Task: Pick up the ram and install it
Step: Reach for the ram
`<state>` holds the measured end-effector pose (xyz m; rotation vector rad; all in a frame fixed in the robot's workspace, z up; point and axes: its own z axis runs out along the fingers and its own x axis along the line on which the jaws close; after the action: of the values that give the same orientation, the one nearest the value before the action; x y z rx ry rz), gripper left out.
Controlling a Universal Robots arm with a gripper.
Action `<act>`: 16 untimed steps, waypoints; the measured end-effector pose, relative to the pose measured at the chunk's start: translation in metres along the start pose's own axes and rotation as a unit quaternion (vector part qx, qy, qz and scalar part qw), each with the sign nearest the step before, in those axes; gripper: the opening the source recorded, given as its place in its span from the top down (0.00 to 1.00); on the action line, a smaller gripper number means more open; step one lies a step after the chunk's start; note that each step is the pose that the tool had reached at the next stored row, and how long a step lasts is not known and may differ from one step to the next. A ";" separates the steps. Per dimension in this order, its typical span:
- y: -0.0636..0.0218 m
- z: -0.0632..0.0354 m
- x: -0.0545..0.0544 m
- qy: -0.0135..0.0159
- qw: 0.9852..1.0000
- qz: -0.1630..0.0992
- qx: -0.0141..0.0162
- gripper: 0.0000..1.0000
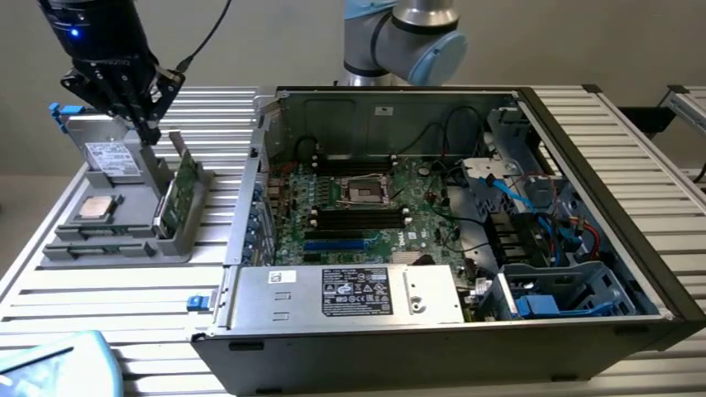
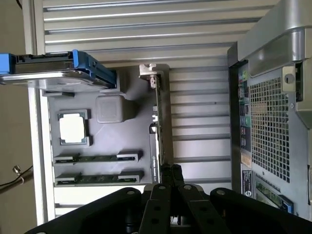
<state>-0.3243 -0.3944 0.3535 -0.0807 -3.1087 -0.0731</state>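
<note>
The black end effector [image 2: 168, 168], fingers pressed together, sits at one end of the upright green card [image 2: 158, 109]. Two narrow green ram sticks [image 2: 97, 157] lie flat along the grey plastic tray [image 2: 129, 141] edge.

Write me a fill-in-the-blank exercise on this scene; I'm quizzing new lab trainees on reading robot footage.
1. The gripper hangs above the gray tray with its jaws ___.
2. In the tray lie ___ ram sticks, each in its own slot.
3. The computer case lies with its side ___, showing the motherboard.
Missing words: shut; two; open.
</note>
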 end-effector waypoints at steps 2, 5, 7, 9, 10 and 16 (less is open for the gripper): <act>-0.0003 0.0011 0.005 0.000 1.000 -0.003 0.001 0.89; -0.0007 0.0025 0.011 0.001 1.000 -0.007 0.001 0.89; -0.0009 0.0035 0.015 0.001 1.000 -0.010 0.002 0.89; -0.0012 0.0045 0.019 0.002 1.000 -0.013 0.002 0.89; -0.0013 0.0050 0.021 0.002 1.000 -0.015 0.003 0.89; -0.0025 0.0097 0.039 0.003 1.000 -0.020 0.003 0.89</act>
<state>-0.3640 -0.3944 0.3449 -0.0176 -3.1045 -0.0640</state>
